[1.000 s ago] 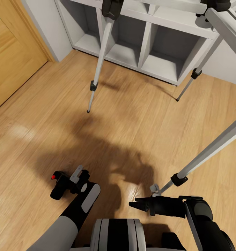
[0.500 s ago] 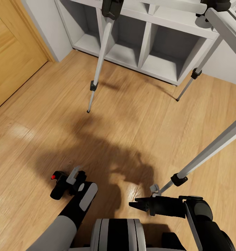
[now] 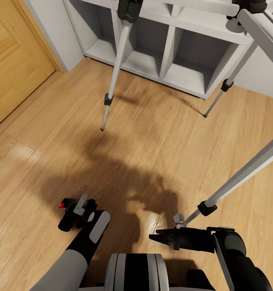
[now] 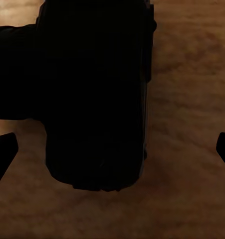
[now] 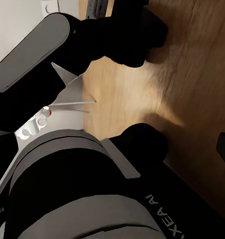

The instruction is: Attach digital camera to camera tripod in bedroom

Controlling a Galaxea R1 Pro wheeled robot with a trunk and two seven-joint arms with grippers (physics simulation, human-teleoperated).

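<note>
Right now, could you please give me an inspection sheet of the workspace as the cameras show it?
Surface: light wood plank floor, shadowed in front of the robot.
Job's things: digital camera lies on the floor, red button visible; camera tripod stands with its legs spread over the floor.
Clutter: nothing seen.
Grippers: left gripper right at the camera, fingertips wide apart either side of it in the left wrist view, not closed on it; right gripper near a tripod foot, jaw state unclear.
Cables: nothing seen.
Surroundings: white cube shelf, wooden door.
</note>
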